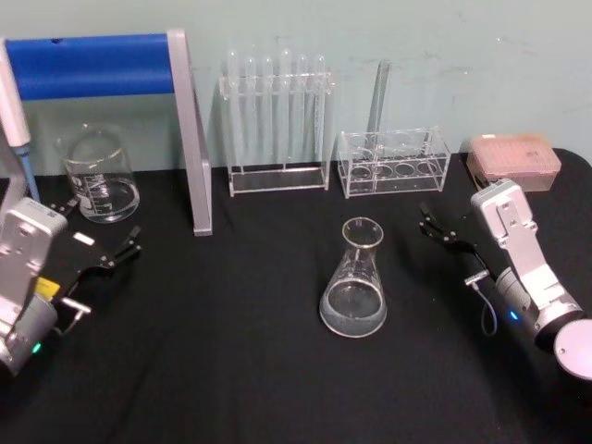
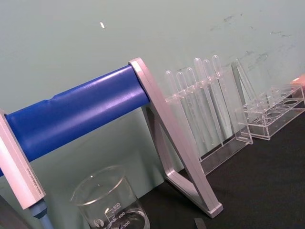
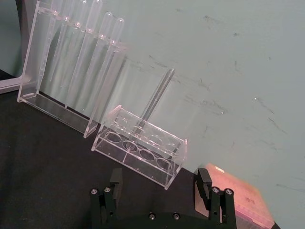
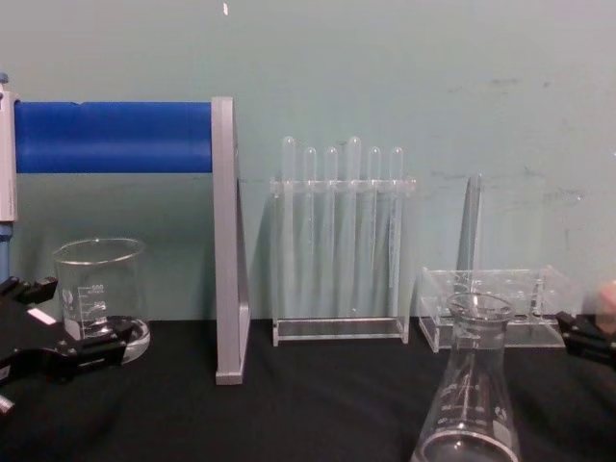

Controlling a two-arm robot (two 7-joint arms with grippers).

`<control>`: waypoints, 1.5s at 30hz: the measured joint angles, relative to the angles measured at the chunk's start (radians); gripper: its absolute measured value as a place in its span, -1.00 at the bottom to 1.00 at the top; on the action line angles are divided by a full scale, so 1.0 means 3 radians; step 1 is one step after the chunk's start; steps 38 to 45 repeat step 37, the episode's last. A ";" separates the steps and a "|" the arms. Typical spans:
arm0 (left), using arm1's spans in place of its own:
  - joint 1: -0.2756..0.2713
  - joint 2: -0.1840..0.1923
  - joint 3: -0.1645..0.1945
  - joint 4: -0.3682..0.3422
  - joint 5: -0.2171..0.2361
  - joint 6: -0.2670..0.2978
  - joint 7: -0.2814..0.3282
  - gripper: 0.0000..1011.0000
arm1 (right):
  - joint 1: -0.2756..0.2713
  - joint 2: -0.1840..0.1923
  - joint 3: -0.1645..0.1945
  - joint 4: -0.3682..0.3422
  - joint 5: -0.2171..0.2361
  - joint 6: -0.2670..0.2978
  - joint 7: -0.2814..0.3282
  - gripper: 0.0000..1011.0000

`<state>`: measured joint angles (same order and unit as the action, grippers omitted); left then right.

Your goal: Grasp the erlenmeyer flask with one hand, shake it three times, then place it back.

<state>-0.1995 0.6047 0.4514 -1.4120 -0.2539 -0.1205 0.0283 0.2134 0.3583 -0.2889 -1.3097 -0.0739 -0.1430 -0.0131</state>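
- erlenmeyer flask stands upright on the black bench, about centre, in front of the low clear rack; nothing touches it. In the chest view it sits low right, neck up.
- right gripper is to the right of the flask, apart from it, low over the bench; silver forearm angles in from the lower right, black fingers pointing inward and toward the racks.
- right wrist view: both black fingers set wide apart, nothing between them, aimed at the low rack with one tube leaning in it.
- left gripper at the far left of the bench, just in front of the glass beaker, not touching it; fingers spread wide, empty. Chest view shows it at the left edge, about level.
- left forearm comes in from the lower left corner, tilted up toward the beaker.
- tall test tube rack at the back beside the blue-bar stand; pink box back right.
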 joint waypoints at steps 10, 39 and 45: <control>0.0000 0.0000 0.0000 0.0000 0.0000 0.0000 0.0000 0.98 | 0.0000 0.0000 0.0000 0.0000 0.0000 0.0000 0.0000 0.98; 0.0000 0.0000 0.0000 0.0000 0.0000 0.0000 0.0000 0.98 | 0.0000 0.0000 0.0000 0.0000 0.0000 0.0000 0.0000 0.98; 0.0000 0.0000 0.0000 0.0000 0.0000 0.0000 0.0000 0.98 | 0.0000 0.0000 0.0000 0.0000 0.0000 0.0000 0.0000 0.98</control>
